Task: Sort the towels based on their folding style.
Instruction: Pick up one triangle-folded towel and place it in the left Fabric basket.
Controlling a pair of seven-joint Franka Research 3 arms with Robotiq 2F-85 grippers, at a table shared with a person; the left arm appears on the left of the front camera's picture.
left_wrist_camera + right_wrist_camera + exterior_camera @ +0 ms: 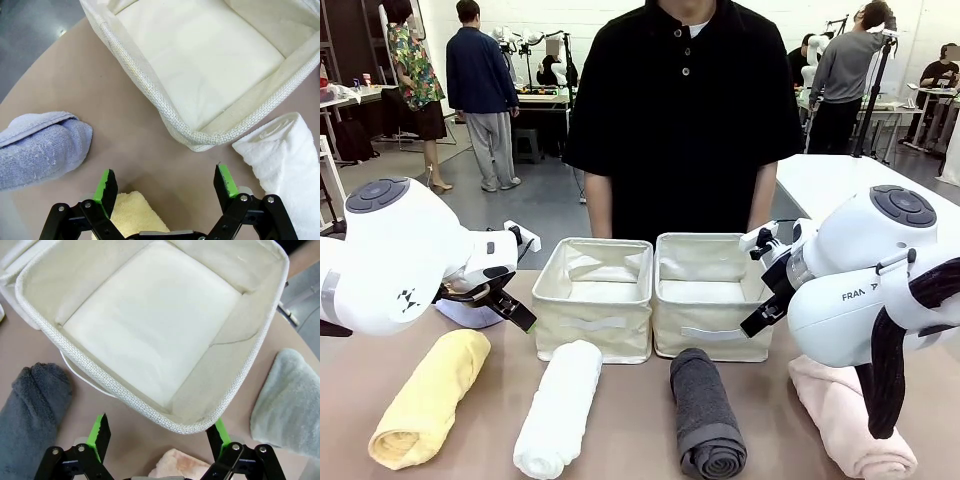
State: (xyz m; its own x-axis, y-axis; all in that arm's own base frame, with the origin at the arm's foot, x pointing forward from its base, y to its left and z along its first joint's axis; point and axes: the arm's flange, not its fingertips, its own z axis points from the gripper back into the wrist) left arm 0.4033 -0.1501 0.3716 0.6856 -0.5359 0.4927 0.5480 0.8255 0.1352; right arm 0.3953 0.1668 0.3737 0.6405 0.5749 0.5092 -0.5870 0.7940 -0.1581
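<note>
Towel in yellow (134, 216) lies beneath left gripper (167, 183).

In the front view the left arm (390, 255) covers most of the light blue towel (457, 313) — just a pale sliver shows beneath the wrist — and the right arm (870, 275) hides the pink towel's (845, 425) far end. From the left wrist, the yellow towel (135, 215) is cut by the bottom edge and the white towel (282, 160) by the right. From the right wrist, the grey-green towel (290, 405) runs off the right edge and the dark grey towel (30, 415) off the left.
</note>
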